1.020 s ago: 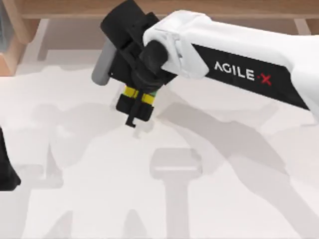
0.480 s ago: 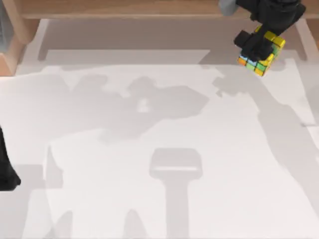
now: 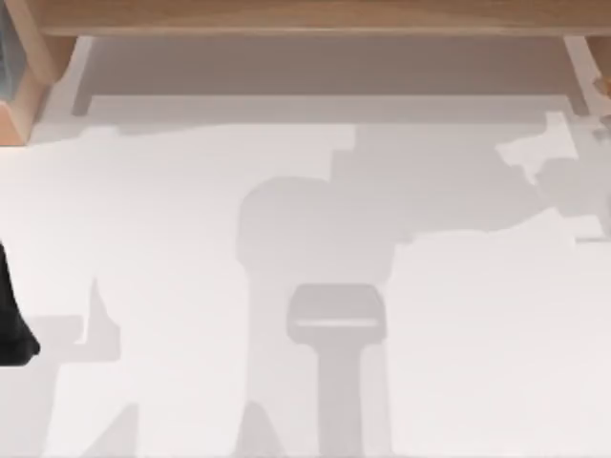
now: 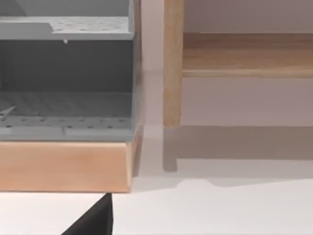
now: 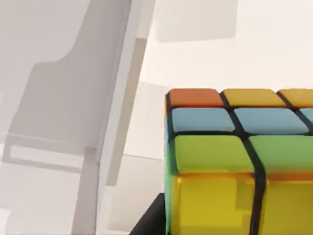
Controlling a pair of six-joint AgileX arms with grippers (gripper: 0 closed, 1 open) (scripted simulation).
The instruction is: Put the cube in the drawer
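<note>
Though how far the fingers part cannot be told, the cube (image 5: 234, 161) close against the right wrist camera.

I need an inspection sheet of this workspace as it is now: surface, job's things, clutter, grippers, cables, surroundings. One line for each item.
Surface: white table, with grey shadows on it.
Job's things: cube seen close in the right wrist view, with orange, blue, green and yellow squares; open grey drawer in a wooden frame, nothing seen inside.
Clutter: nothing seen.
Grippers: left arm parked at the table's left edge; a dark part beside the cube, fingers cannot be judged.
Cables: nothing seen.
Surroundings: wooden shelf along the table's far edge; wooden post.
</note>
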